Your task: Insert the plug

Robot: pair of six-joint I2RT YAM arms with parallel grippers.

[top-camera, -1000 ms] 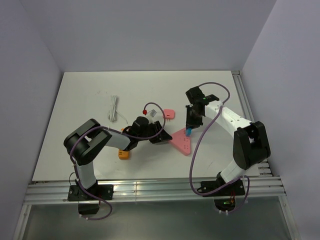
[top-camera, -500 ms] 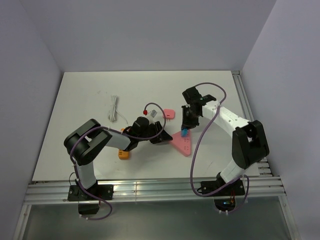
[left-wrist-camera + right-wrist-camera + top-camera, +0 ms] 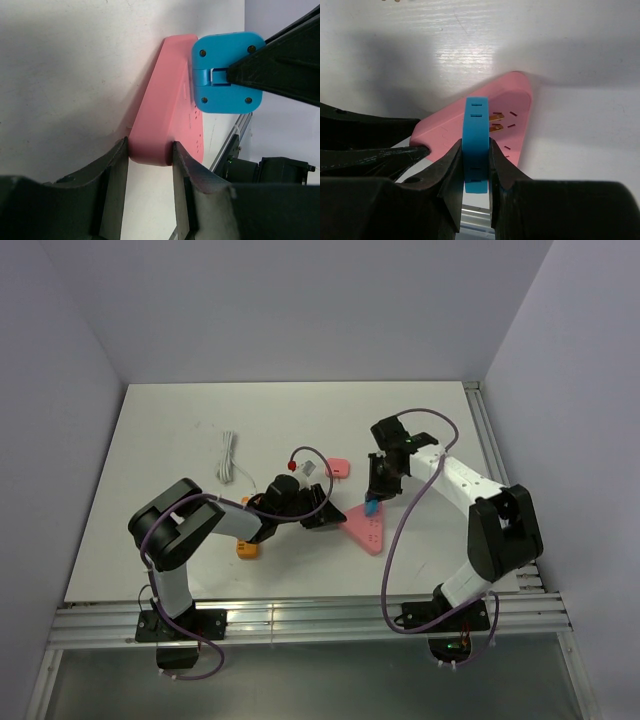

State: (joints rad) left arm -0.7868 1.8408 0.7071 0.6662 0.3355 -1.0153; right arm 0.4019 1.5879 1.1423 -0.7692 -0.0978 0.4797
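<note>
White cable (image 3: 228, 460): lies loose on the desk (image 3: 170, 420), far left, well apart from the work and not involved.

Orange piece (image 3: 247, 547): small, on the desk just beside the left arm's forearm; too small to identify.

Left gripper (image 3: 318, 508): low on the desk, its two fingers pressed against either side of the near corner of the pink socket block (image 3: 363, 524). The left wrist view shows that corner pinched between them, so the block is braced.

Pink socket block, detail: lies flat with its slotted face up. Several slots show bare in the right wrist view.

Small pink plug (image 3: 338, 467): sits on the desk just behind the block, apart from both grippers.

Blue plug (image 3: 373, 505): held over the far part of the block, edge-on to the right wrist camera, with its body clear of the pink face.

Prongs (image 3: 495, 122): brass, showing between plug and block and pointing at the slots. Whether the tips have entered cannot be told.

Right gripper (image 3: 378, 492): clamped on the blue plug, one finger on each flat side, pointing down at the block.

Step in hand: likely the final lining-up of prongs with slots; the plug is not seated.

Next move: probably a straight push along the prongs, kept square to the face while the left gripper holds the block. If the prongs are tilted or slightly off, they would meet plastic rather than enter the slots.
</note>
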